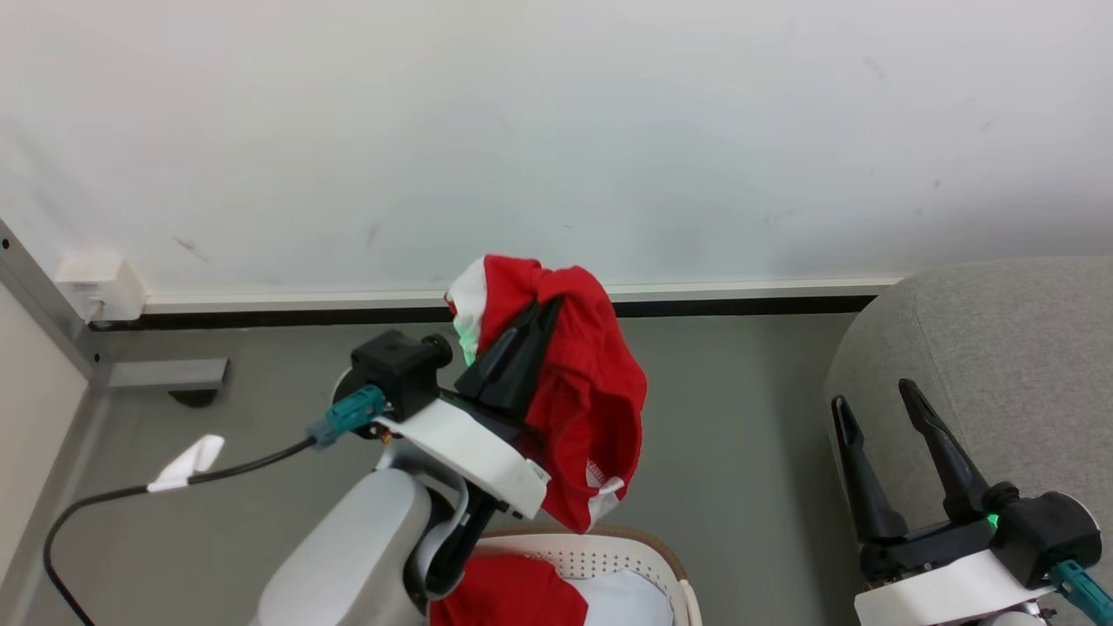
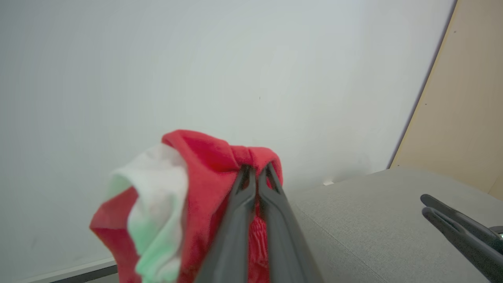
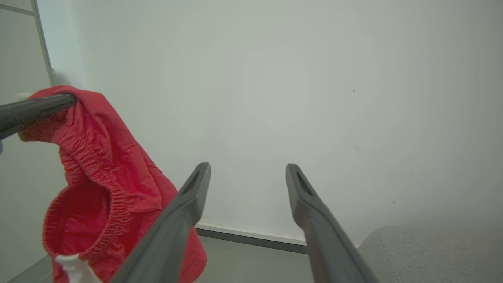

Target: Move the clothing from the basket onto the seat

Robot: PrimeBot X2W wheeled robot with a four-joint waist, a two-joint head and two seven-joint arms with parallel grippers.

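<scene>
Your left pincer [image 1: 548, 309] clamps the red, white-trimmed clothing [image 1: 596, 391] above the basket [image 1: 609, 549]; your right pincer [image 1: 874, 396] stands apart by the seat [image 1: 1000, 339]. Right wrist view adds a gathered elastic waistband [image 3: 98, 173].

Got the red garment [image 1: 583, 409] hanging bunched from my left gripper [image 1: 549, 306], fingers closed on a fold near its top. It's soft fabric with a gathered elastic band, a white panel on one side and white trim at the lower edge. It hangs above the basket [image 1: 609, 549], lowest corner right at the rim; can't tell if they touch.

The basket has a white perforated wall and a brown rim. Inside it are more red clothing [image 1: 509, 596] and a white piece [image 1: 630, 604].

The seat [image 1: 1000, 348] is light grey fabric with a rounded edge, off to my right, apart from the garment.
</scene>
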